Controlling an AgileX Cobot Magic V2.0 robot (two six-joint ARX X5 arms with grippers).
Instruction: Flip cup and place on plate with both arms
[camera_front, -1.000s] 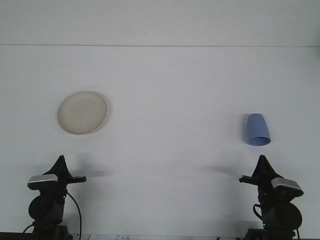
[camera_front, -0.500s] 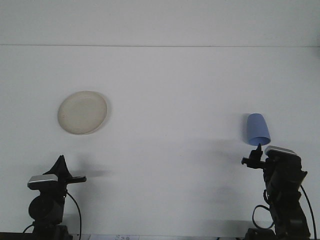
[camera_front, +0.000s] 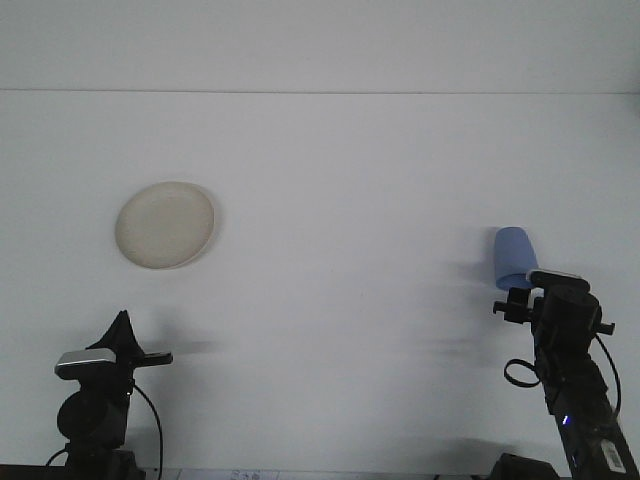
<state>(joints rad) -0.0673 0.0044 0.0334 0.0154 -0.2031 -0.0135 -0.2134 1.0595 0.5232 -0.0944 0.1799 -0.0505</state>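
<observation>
Front view: a blue cup (camera_front: 513, 253) lies on its side on the white surface (camera_front: 350, 200) at right, the right end effector (camera_front: 519, 295) at its near rim, opening unclear. A cream plate (camera_front: 165, 224) lies far left. The left end effector (camera_front: 123, 328) rests near left, opening also unclear.

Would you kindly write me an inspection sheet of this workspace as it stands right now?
Surface: white table, no marks seen.
Job's things: blue cup on its side at right, near edge hidden by the right gripper; cream plate at left, nothing on it.
Clutter: nothing seen.
Grippers: right gripper at the cup; left gripper low at left, far from the plate; neither one's opening can be judged.
Cables: black cable loops beside each arm.
Surroundings: plain white wall behind the table.
</observation>
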